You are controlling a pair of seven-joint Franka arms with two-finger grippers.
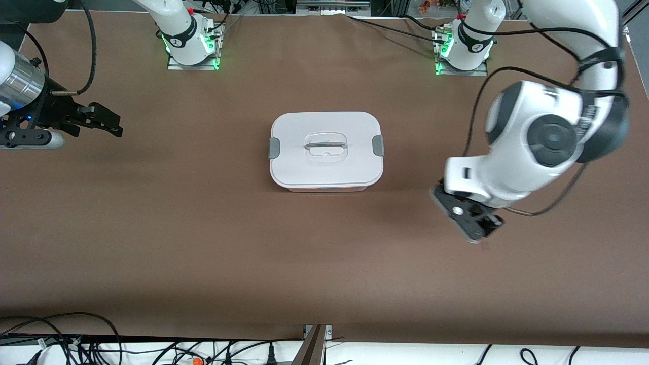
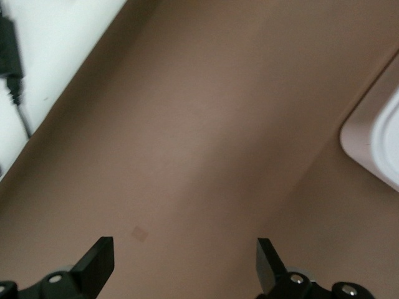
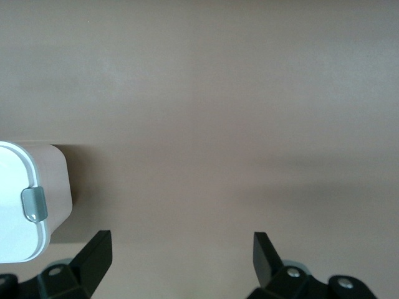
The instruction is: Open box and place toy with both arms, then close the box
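Front view shows the rounded-rectangular translucent pinkish plastic box (image 1: 327, 151) sitting mid-table with its flat white lid (image 1: 327, 147) on and lying flush, a grey clip (image 1: 274, 147) at the end toward the right arm and another grey clip (image 1: 377, 145) at the end toward the left arm. A clear recessed handle (image 1: 325, 146) runs along the lid's long axis, which points from one arm's end of the table to the other.

No pink plush toy shows in any view, so whether it is inside the box cannot be told.

The left gripper (image 1: 471, 223) hovers high over bare brown table (image 1: 203, 243) toward the left arm's end, its black fingers (image 2: 100, 261) spread wide with nothing between them; its wrist view catches only a corner of the box.

The right gripper (image 1: 109, 124) hangs over the table toward the right arm's end, well apart from the box, fingers (image 3: 93, 258) also spread wide and empty. Its wrist view shows the clip on its side.

Each clip faces one arm, so each arm would reach inward along the box's long axis. The left gripper looks the nearer of the two to its clip.
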